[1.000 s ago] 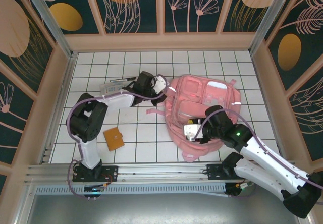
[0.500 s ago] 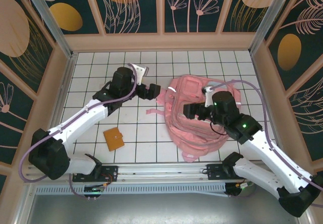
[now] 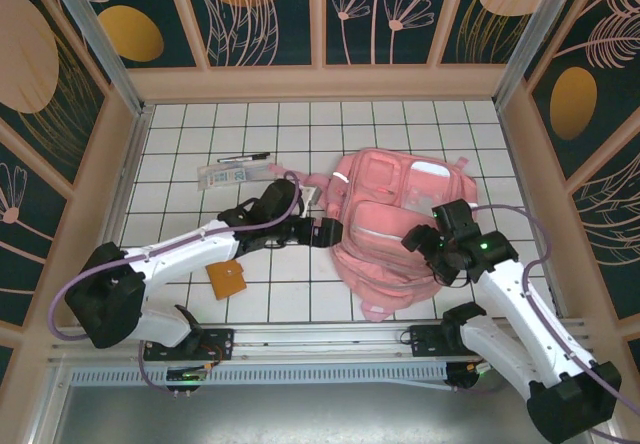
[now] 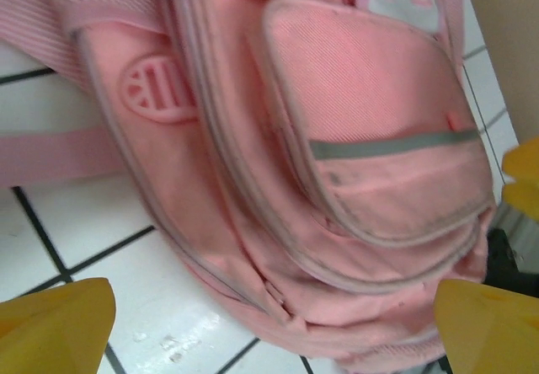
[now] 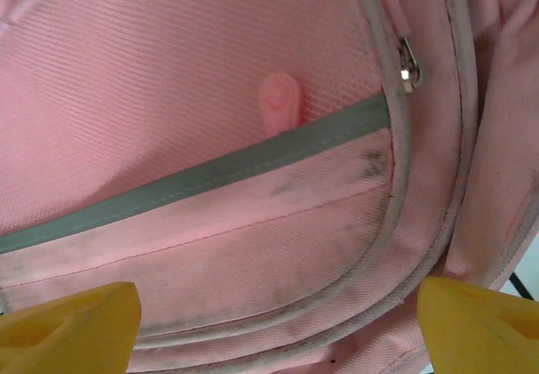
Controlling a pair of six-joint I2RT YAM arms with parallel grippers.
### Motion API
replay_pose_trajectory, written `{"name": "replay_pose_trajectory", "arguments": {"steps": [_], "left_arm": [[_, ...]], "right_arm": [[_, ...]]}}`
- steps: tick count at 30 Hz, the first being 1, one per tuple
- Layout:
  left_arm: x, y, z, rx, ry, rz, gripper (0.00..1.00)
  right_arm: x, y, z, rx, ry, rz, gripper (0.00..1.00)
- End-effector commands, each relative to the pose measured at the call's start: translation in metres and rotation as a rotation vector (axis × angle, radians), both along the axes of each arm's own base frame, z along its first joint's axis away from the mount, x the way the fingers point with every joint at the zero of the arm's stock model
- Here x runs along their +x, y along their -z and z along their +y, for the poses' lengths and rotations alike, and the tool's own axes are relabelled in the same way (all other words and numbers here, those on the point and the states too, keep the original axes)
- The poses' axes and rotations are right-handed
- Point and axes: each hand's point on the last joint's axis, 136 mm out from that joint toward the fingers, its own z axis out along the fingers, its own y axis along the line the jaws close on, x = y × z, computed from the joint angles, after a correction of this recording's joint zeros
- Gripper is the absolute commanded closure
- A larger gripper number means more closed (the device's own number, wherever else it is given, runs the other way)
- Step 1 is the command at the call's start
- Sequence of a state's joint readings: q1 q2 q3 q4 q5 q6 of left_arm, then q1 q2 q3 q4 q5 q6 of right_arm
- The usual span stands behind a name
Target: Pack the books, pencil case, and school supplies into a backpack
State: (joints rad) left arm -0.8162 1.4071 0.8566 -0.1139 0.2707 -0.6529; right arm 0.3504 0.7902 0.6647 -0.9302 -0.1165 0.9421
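Pink fabric of the backpack [image 3: 395,214] is seen from above at the middle right of the white tiled tabletop [image 3: 180,124]. Within the last second the left jaws have been brought to its left edge and spread wide, and the right jaws have been shifted over its front pocket, also spread. The clear pencil case [image 3: 225,174], a loose pen [image 3: 245,157] and the orange notebook [image 3: 225,277] are left outside the bag. From the left wrist, nothing is held between the open jaws, with a pocket ahead. From the right wrist, the parted jaws are empty near a zip pull [image 5: 410,62]. Opening the bag is judged the step in hand
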Motion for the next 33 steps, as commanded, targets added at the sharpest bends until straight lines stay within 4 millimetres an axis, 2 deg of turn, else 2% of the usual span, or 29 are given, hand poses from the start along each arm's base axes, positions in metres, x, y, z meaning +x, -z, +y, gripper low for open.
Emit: {"name": "replay_pose_trajectory", "arguments": {"steps": [1,3,6,9,13,16,18,20,21,22,25,27,28,30,32,33], "left_arm": [[0.009,-0.005,0.004,0.009,-0.058,-0.01,0.05],[0.007,-0.004,-0.001,0.011,-0.021,-0.002,0.08],[0.003,-0.014,-0.01,0.004,0.065,-0.062,0.1],[-0.003,-0.042,-0.019,0.005,0.233,-0.326,0.11],[-0.006,-0.081,-0.024,0.037,0.444,-0.797,0.1],[0.002,-0.09,-0.034,0.118,0.572,-1.055,0.06],[0.014,-0.078,-0.044,0.208,0.653,-1.147,0.04],[0.024,-0.06,-0.056,0.281,0.752,-1.172,0.03],[0.027,-0.044,-0.06,0.314,0.797,-1.157,0.02],[0.034,-0.045,-0.068,0.32,0.811,-1.171,0.02],[0.035,-0.021,-0.082,0.323,0.91,-1.144,0.01],[0.034,-0.011,-0.087,0.308,0.943,-1.126,0.01],[0.034,-0.01,-0.087,0.307,0.937,-1.124,0.01],[0.036,-0.008,-0.085,0.313,0.911,-1.132,0.01],[0.033,-0.006,-0.082,0.313,0.916,-1.145,0.01],[0.032,-0.005,-0.08,0.319,0.924,-1.15,0.01]], "right_arm": [[0.01,0.002,0.013,0.122,0.015,-0.011,0.23],[0.026,0.002,0.01,0.128,0.031,-0.063,0.54],[0.036,-0.001,0.01,0.172,0.056,-0.084,0.79],[0.044,-0.019,0.013,0.218,0.088,-0.12,0.98],[0.063,-0.06,0.017,0.267,0.095,-0.225,1.0],[0.074,-0.078,0.02,0.28,0.089,-0.253,1.0],[0.083,-0.088,0.023,0.285,0.079,-0.273,1.0],[0.09,-0.097,0.022,0.28,0.077,-0.296,1.0],[0.094,-0.101,0.023,0.28,0.076,-0.307,1.0],[0.097,-0.105,0.023,0.283,0.072,-0.315,1.0],[0.101,-0.107,0.028,0.299,0.053,-0.316,1.0],[0.097,-0.098,0.025,0.281,0.065,-0.278,1.0],[0.093,-0.091,0.02,0.253,0.083,-0.249,0.99],[0.076,-0.066,0.006,0.182,0.126,-0.155,0.56],[0.056,-0.039,0.002,0.16,0.139,-0.061,0.29],[0.046,-0.025,0.001,0.154,0.142,-0.02,0.19]]}}
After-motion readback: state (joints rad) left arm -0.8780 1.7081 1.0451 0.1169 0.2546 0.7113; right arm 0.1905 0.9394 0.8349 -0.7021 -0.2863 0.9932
